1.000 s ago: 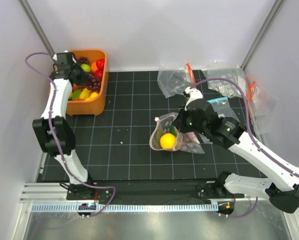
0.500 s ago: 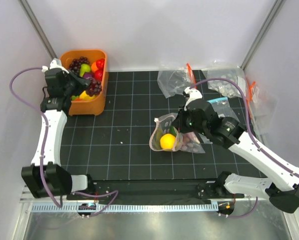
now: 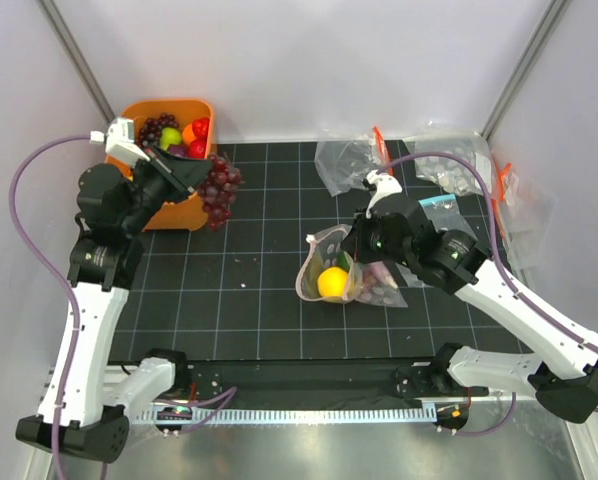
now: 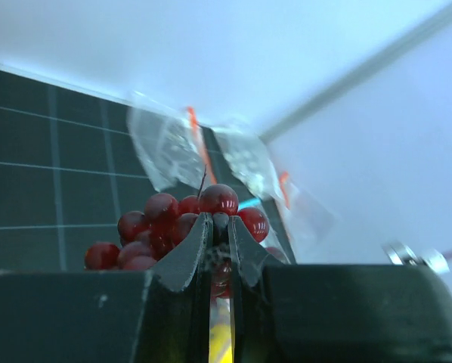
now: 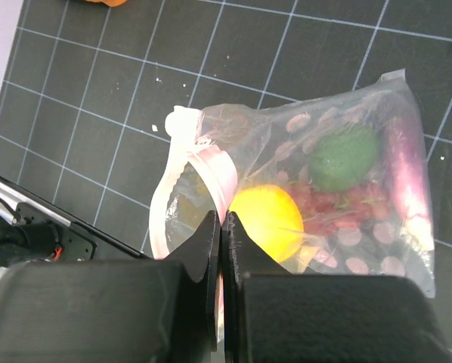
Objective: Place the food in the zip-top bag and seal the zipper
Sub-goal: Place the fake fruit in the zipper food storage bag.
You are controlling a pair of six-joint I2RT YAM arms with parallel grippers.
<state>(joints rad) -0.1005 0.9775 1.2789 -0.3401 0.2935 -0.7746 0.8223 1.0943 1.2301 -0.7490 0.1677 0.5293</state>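
My left gripper [image 3: 205, 178] is shut on a bunch of dark red grapes [image 3: 220, 195] and holds it in the air just right of the orange tub [image 3: 169, 103]. In the left wrist view the fingertips [image 4: 220, 221] pinch the bunch [image 4: 162, 218] near its stem. My right gripper [image 3: 359, 238] is shut on the pink zipper [image 5: 213, 165] of the zip-top bag [image 3: 364, 275] and holds its mouth open toward the left. In the bag lie a yellow lemon [image 5: 267, 219], a green piece [image 5: 345, 157] and purple and red pieces [image 5: 402, 162].
The orange tub holds more toy food [image 3: 184, 135] at the back left. Other clear bags [image 3: 347, 160] [image 3: 449, 165] lie at the back right, one with a blue strip [image 3: 441, 203]. White walls and frame posts close in the black gridded mat [image 3: 249, 290].
My left arm has come up out of the tub with the grapes and swung right, over the mat's edge. The right gripper has kept its hold on the bag's mouth.
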